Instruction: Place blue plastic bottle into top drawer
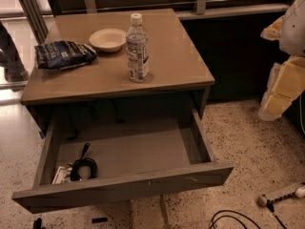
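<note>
Blue plastic bottle [137,49] stands upright on the desk [181,66], above the pulled-out top drawer [128,187]. The gripper [282,88] is right of the desk, partly cut off, and honestly I can't tell its grip.

And there's the arm [296,27], just poking in at the far right edge of the view, a rounded white link up top and the pale yellow, blocky gripper [282,78] hanging beneath it, angled down and to the left.
</note>
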`<state>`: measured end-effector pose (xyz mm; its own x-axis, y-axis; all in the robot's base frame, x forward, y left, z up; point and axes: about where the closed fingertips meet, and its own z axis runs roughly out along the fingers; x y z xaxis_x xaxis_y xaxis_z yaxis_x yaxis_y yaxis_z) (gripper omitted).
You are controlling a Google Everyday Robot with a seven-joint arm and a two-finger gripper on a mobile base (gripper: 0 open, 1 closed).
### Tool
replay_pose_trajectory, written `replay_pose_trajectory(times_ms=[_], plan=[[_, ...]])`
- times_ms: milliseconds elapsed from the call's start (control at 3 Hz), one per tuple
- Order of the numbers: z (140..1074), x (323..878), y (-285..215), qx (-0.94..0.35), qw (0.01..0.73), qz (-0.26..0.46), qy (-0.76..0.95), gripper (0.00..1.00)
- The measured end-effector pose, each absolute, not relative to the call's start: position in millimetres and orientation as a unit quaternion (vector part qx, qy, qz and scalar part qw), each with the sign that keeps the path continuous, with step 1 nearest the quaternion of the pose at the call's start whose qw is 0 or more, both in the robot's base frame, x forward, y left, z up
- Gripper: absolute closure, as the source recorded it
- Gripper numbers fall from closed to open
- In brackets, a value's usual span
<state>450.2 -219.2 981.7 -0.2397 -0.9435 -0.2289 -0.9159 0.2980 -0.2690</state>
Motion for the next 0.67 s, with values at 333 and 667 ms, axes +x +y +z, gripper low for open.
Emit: replay_pose_trajectory(times_ms=[333, 667], plan=[[989, 486, -216, -0.582, 0.212, -0.038, 0.784, 0.00], [997, 533, -197, -0.588, 0.251, -0.023, 0.769, 0.00]])
